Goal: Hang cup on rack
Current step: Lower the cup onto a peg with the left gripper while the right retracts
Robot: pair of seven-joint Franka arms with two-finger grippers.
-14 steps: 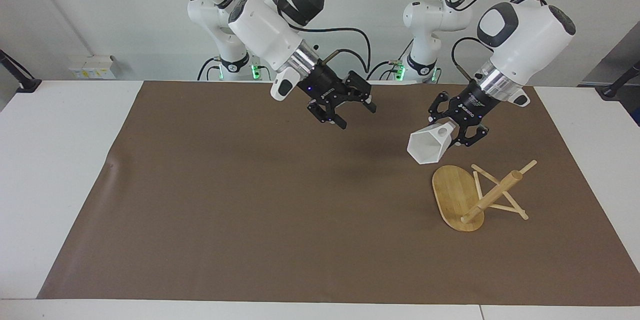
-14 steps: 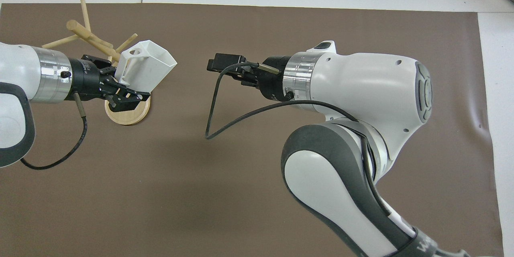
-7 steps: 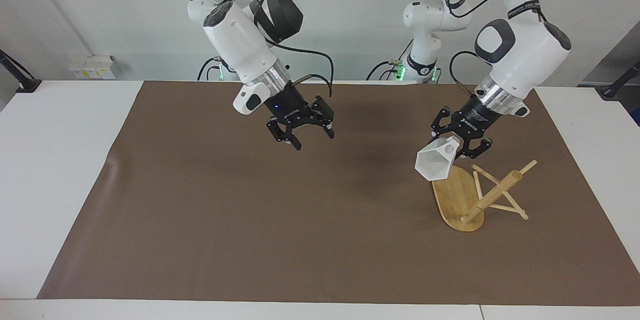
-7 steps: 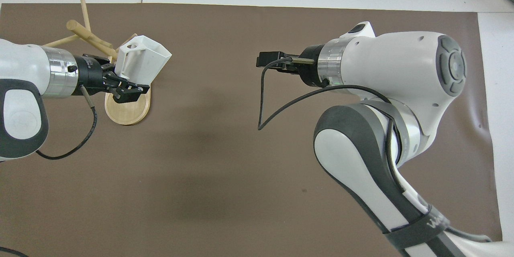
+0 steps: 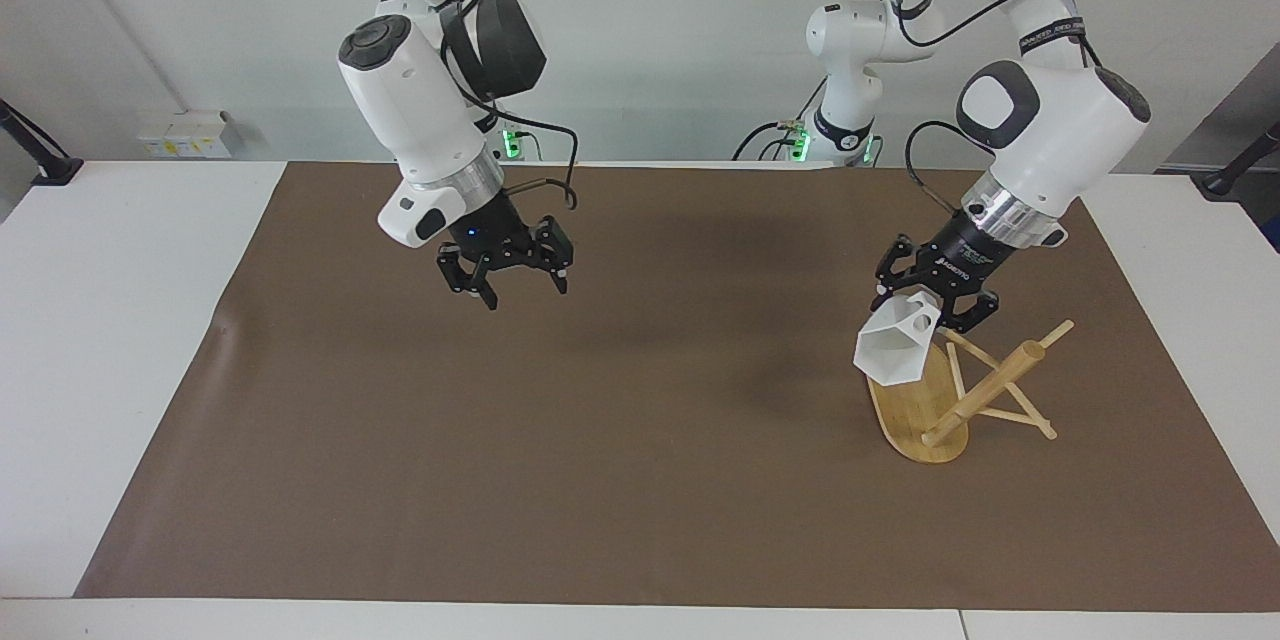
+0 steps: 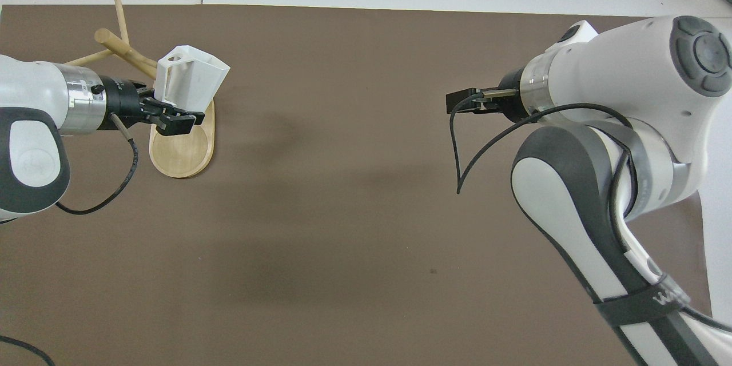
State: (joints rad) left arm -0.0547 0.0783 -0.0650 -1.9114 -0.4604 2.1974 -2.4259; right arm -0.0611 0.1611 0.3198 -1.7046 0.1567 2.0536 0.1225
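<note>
Left gripper (image 5: pixel 935 305) clamped on the body of the faceted matte white cup (image 5: pixel 893 348), tilted over the bamboo mug tree's (image 5: pixel 965 390) smooth oval base. Right gripper (image 5: pixel 512 278) up over bare brown mat (image 5: pixel 560 440), fingers spread, empty.

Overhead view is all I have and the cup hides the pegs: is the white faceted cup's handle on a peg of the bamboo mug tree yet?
Observer: No. The white faceted cup, held by the left end effector, has an empty handle hole; the bamboo mug tree's nearest peg tip is beside it.
Operator: Right end effector's fingers?
Observer: The right end effector is open, holding nothing.
Operator: Resting on the mat?
Observer: No, it hangs above the brown mat.
</note>
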